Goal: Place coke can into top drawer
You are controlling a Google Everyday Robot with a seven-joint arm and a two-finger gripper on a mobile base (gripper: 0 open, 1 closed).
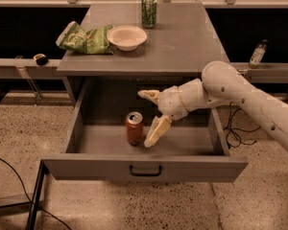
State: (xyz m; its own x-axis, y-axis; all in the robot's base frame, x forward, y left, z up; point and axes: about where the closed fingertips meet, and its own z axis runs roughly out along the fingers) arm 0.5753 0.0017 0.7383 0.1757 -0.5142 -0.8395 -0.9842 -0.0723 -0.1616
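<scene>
The coke can (134, 128), red-orange with a silver top, stands upright on the floor of the pulled-out top drawer (144, 166), left of its middle. My gripper (150, 119) is just right of the can, inside the drawer opening. Its fingers are spread wide apart: one finger (149, 94) points up and left above the can, the other finger (155, 132) hangs down beside the can. Neither holds the can. The white arm comes in from the right.
On the grey cabinet top (182, 42) stand a green can (149, 11), a white bowl (126, 36) and a green chip bag (84, 38). A bottle (258, 54) stands on the ledge at the right. Cables lie on the speckled floor.
</scene>
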